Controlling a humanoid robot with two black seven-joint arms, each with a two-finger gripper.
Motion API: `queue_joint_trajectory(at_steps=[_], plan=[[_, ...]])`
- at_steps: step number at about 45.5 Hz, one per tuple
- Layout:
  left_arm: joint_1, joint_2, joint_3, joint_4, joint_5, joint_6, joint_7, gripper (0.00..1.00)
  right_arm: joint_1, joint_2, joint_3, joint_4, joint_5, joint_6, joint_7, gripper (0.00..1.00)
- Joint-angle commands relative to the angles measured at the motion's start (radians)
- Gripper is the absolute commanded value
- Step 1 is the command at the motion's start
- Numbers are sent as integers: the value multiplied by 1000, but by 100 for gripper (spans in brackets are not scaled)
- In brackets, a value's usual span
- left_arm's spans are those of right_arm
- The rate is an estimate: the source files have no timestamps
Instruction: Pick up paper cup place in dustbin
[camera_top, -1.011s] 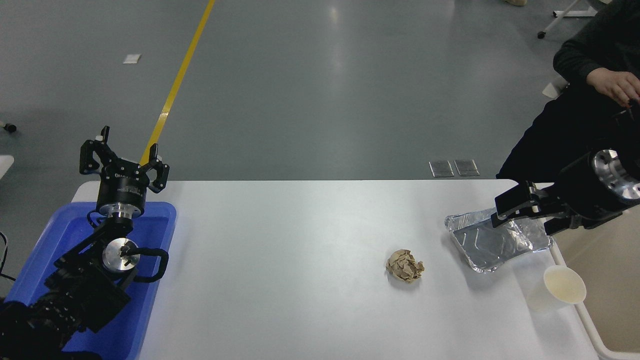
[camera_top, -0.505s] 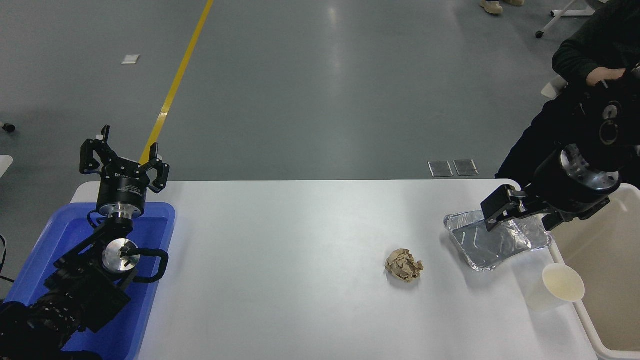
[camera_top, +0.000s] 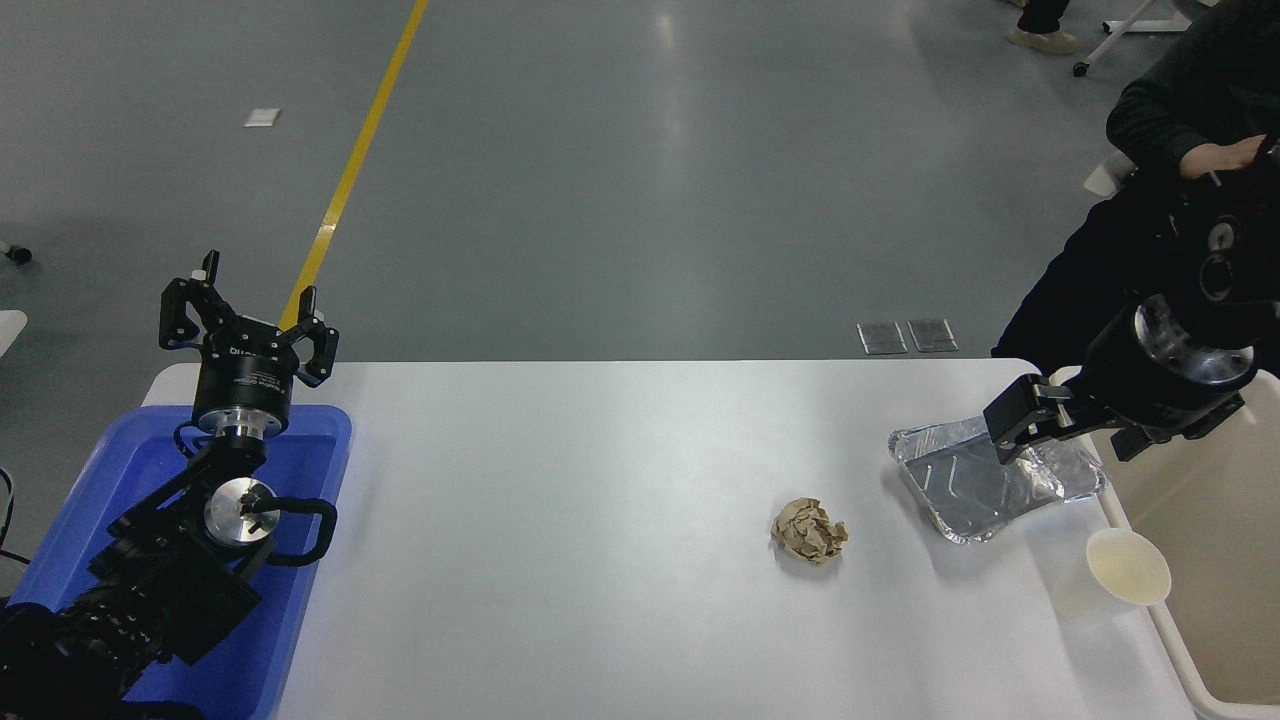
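Observation:
The paper cup (camera_top: 1115, 577) stands upright near the table's right edge, white with a pale cream inside. Right beside it, off the table's right side, is the cream dustbin (camera_top: 1182, 652), only partly in the picture. My right gripper (camera_top: 1075, 436) hangs open and holds nothing. It is over the right end of a foil tray, well behind the cup and apart from it. My left gripper (camera_top: 250, 322) is parked open at the far left, above the far end of a blue tray.
A silver foil tray (camera_top: 975, 485) lies behind the cup. A crumpled brown paper ball (camera_top: 809, 531) sits left of the tray. A blue plastic tray (camera_top: 310, 470) lies beneath my left arm. A person in dark clothes (camera_top: 1150, 200) sits at the far right corner.
My right arm moved only slightly, staying over the foil tray. The cup, paper ball and left arm stayed put.

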Motion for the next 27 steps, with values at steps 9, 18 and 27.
queue_joint_trajectory(at_steps=[9, 18, 27], plan=[[0, 0, 0, 0, 0, 0, 0, 99, -297, -306, 138, -157, -359, -112, 0, 100], [0, 0, 1, 0, 0, 0, 0, 99, -462, -353, 261, -234, -414, -163, 5, 100], [0, 0, 1, 0, 0, 0, 0, 99, -575, -352, 313, -285, -472, -238, 43, 100]])
